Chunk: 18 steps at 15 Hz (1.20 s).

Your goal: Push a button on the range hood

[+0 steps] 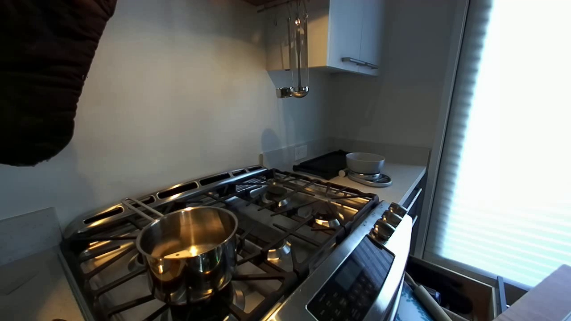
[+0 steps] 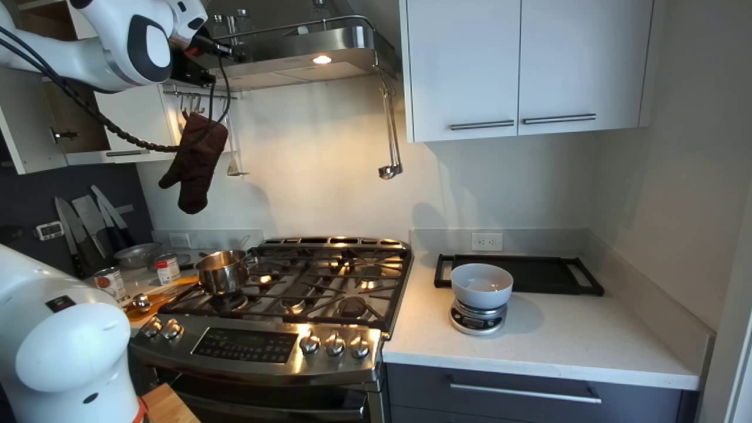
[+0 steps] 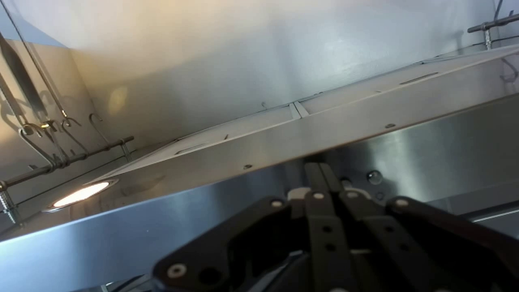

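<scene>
The stainless range hood [image 2: 346,41] is above the stove in an exterior view, and its front panel [image 3: 142,231] crosses the wrist view. A round button [image 3: 374,177] shows on the panel right of my fingers. Another round button [image 3: 346,182] is partly hidden behind them. My gripper [image 3: 318,165] is shut and empty, its fingertips together in front of the panel near its lower edge. I cannot tell whether they touch it. In an exterior view the gripper [image 2: 235,53] is at the left part of the hood, dark and partly hidden.
A lit lamp [image 3: 81,194] is under the hood. A dark oven mitt [image 2: 197,164] hangs below the arm. Ladles [image 2: 390,170] hang at the hood's right side. Glass items stand on the hood behind a rail [image 2: 294,27]. A steel pot [image 1: 187,254] stands on the stove.
</scene>
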Each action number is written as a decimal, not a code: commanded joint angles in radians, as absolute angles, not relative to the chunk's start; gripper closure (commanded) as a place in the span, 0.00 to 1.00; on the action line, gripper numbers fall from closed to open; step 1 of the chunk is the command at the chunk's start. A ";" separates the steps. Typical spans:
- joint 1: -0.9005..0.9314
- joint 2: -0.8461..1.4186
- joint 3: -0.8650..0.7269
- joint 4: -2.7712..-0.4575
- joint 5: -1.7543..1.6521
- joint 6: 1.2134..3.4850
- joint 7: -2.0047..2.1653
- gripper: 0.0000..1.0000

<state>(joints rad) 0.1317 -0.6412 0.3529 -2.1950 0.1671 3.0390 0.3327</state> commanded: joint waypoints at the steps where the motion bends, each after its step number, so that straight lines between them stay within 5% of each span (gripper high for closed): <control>1: 0.143 -0.591 0.348 -2.160 0.166 3.057 0.314 1.00; 18: 0.229 -0.690 0.280 -2.185 0.196 2.847 0.304 1.00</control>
